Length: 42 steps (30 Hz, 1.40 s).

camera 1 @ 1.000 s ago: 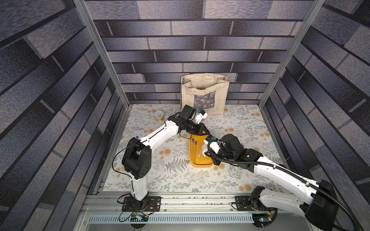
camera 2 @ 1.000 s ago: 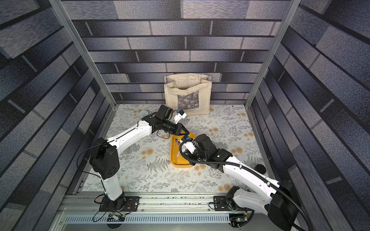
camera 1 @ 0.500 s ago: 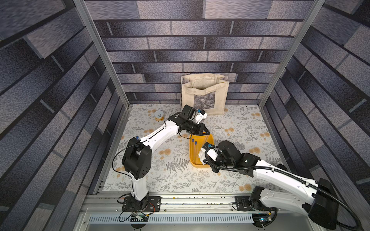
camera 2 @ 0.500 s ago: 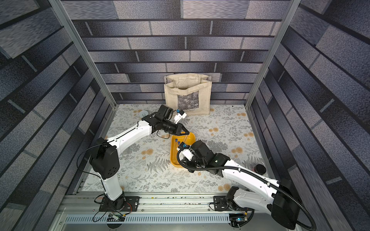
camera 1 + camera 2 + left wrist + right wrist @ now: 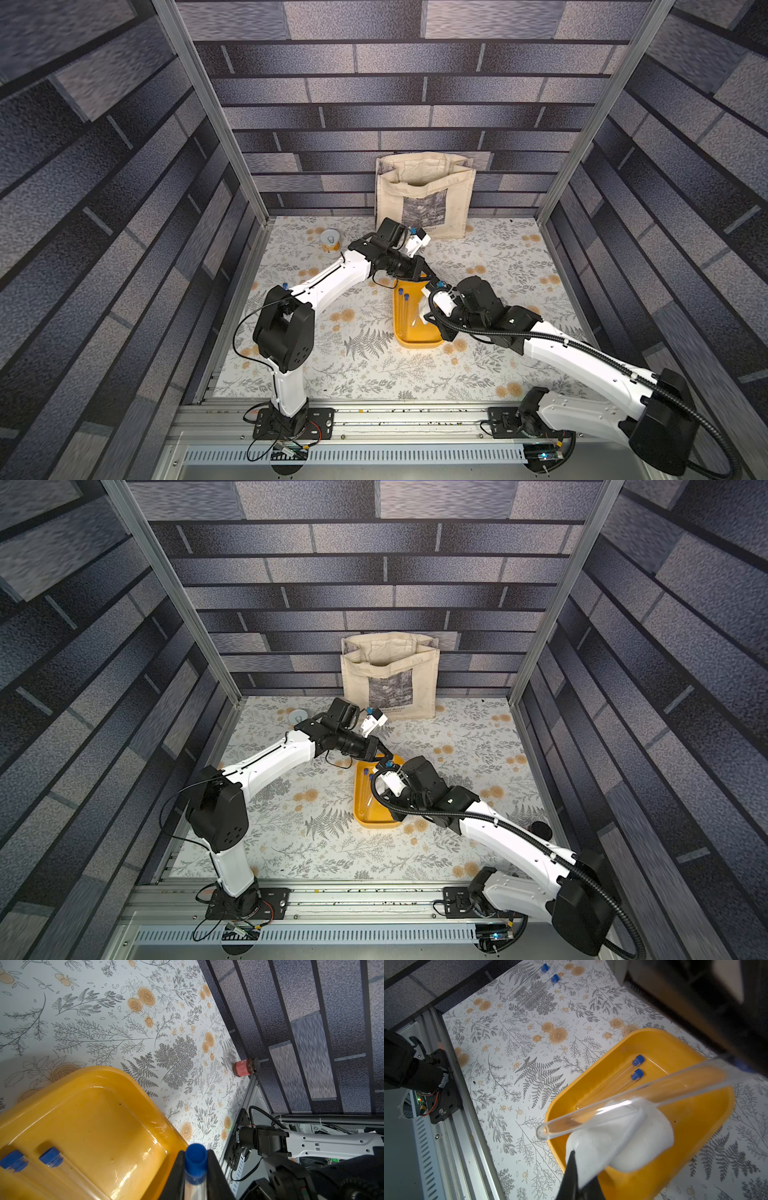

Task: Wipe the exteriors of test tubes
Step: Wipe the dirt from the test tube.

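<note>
the left gripper (image 5: 195, 1167) is clamped on the blue-capped end of one thin clear test tube (image 5: 675, 1086), holding it above the yellow plastic tray (image 5: 598, 1080); the right gripper (image 5: 579, 1172) is pinched shut on the small white folded cloth (image 5: 633, 1142), which seems to press against the tube's side partway along, nearer the rounded free end; the tube's long axis runs from the left jaws out past the cloth, so the coming stroke looks like a slide along that axis, with the right arm nearer to make it; counted, five capped tubes: one held, two more tubes (image 5: 623, 1072) lying side by side in the tray, two further tubes (image 5: 529, 980) on the floral tabletop (image 5: 529, 1064), well apart from the tray; one cloth; one tray
</note>
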Motion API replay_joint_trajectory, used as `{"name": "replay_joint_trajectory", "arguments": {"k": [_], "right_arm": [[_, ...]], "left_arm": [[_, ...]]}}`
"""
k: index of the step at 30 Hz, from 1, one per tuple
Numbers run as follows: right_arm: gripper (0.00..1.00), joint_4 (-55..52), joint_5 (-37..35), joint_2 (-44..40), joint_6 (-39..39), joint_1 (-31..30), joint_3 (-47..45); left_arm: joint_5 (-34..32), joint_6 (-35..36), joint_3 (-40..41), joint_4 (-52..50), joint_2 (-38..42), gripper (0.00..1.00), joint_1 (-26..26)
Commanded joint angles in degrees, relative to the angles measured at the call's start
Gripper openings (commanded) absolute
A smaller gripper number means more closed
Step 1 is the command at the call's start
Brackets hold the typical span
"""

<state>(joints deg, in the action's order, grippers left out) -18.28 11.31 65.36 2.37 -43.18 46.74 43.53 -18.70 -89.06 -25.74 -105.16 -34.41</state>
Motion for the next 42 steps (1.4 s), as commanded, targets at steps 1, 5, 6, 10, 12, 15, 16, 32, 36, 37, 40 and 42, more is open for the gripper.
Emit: {"name": "replay_joint_trajectory", "arguments": {"k": [1,5,6,10,12,15,16,32,36,37,40,42], "right_arm": [[0.0,-1.58,2.0,1.24,1.5,2.38,2.4],[0.0,-2.19,3.32,2.43,2.59,4.92,3.99],[0.0,-2.24,3.57,2.75,2.79,5.47,4.48],[0.0,-2.37,4.66,4.6,2.85,8.24,6.11],[0.0,-2.12,4.79,5.33,2.81,9.34,6.82],[0.0,-1.61,4.87,5.83,2.87,9.77,7.73],[0.0,-1.49,5.24,5.92,2.86,9.87,7.82],[0.0,-1.91,-2.39,0.95,5.12,-2.16,-0.02],[0.0,0.03,-4.51,0.26,2.47,-6.5,-2.15],[0.0,0.23,-5.08,0.1,1.91,-7.47,-2.71],[0.0,0.59,-5.97,-0.65,0.36,-9.96,-3.96],[0.0,1.01,-5.9,-1.09,-0.34,-11.53,-4.62]], "left_arm": [[0.96,-0.64,-0.42,0.12,-0.13,0.11,-0.13],[1.05,-0.62,-0.18,0.01,0.18,0.11,-0.13],[1.08,-0.64,-0.11,0.0,0.27,0.11,-0.13],[1.01,-0.53,0.02,-0.17,0.47,0.11,-0.13],[1.0,-0.44,0.03,-0.21,0.56,0.11,-0.12],[0.95,-0.38,-0.02,-0.25,0.47,0.11,-0.02],[0.96,-0.46,0.05,-0.28,0.49,0.11,-0.02],[0.69,-0.46,-0.54,0.12,-1.01,0.11,0.47],[0.42,-0.39,-0.51,0.37,-1.18,0.1,0.84],[0.24,-0.44,-0.37,0.34,-1.18,0.1,1.06],[-0.37,-0.42,0.15,0.45,-1.01,0.11,1.32],[-0.77,-0.5,0.5,0.54,-1.01,0.1,1.62]]}}
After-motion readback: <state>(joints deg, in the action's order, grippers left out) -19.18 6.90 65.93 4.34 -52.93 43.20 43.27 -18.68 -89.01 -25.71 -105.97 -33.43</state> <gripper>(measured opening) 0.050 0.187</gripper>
